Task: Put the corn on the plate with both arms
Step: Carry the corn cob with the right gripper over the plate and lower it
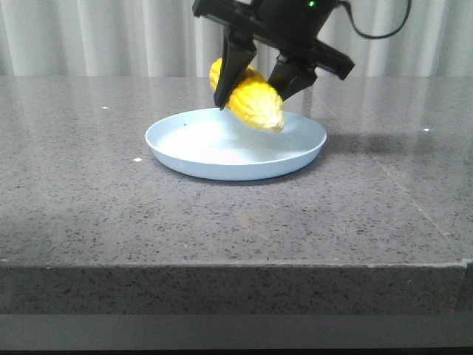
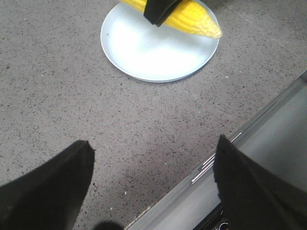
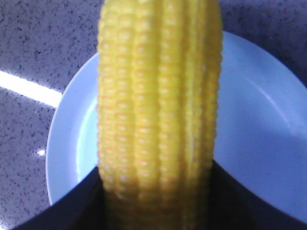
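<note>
A speckled grey stone table (image 1: 111, 222) is stretching back toward pale curtains (image 1: 96, 37). The left gripper (image 2: 151, 184) is hovering nearest, jaws apart and empty. Farther back, the right gripper (image 1: 256, 87) is clamping the corn (image 1: 251, 96), suspending it tilted above the plate (image 1: 185, 151).

Below my right gripper (image 1: 255, 78): smooth, slightly glossy plate (image 1: 185, 144); bumpy, waxy corn (image 1: 259, 102); polished speckled stone-look table (image 1: 89, 192).
</note>
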Robot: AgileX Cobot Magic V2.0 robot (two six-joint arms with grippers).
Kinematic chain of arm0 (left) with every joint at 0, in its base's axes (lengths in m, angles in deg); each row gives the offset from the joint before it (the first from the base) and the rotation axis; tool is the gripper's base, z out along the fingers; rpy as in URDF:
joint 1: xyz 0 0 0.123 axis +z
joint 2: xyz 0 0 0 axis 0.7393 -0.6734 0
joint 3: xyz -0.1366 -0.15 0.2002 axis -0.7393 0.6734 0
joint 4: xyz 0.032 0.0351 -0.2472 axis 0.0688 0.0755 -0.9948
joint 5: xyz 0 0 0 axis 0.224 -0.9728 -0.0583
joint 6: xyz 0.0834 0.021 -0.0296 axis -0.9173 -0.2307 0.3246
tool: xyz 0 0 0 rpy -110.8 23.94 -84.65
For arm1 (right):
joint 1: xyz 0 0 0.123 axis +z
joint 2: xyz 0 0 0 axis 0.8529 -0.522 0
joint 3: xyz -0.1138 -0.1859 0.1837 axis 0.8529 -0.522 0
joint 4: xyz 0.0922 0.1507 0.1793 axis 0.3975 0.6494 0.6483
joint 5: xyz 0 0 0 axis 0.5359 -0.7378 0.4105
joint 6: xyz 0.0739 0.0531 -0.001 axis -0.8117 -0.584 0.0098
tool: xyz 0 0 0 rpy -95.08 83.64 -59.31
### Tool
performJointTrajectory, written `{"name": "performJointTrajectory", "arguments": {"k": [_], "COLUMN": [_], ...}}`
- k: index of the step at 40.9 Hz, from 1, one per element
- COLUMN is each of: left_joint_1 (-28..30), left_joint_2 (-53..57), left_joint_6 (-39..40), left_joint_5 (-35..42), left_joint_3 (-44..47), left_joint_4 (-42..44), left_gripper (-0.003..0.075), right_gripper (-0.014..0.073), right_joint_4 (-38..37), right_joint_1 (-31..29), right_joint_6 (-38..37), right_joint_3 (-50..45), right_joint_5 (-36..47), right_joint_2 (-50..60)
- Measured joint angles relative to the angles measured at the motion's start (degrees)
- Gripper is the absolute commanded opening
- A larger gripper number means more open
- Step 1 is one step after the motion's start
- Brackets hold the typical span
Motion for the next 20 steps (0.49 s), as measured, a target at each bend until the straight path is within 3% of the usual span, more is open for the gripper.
{"name": "performJointTrajectory", "arguments": {"k": [7, 20], "left_joint_1": [0.0, 0.0], "left_joint_2": [0.0, 0.0], "left_joint_6": [0.0, 0.0], "left_joint_5": [0.1, 0.1], "left_joint_3": [0.0, 0.0], "left_joint_4": [0.0, 0.0], "left_gripper": [0.0512, 0.0512], "right_gripper": [0.0619, 0.0624], "right_joint_4": [0.2, 0.2], "right_joint_1": [0.0, 0.0], "right_joint_6": [-0.1, 3.1], "right_joint_3": [0.0, 0.0], "right_joint_5": [1.2, 2.0], "right_joint_2": [-1.5, -0.1]}}
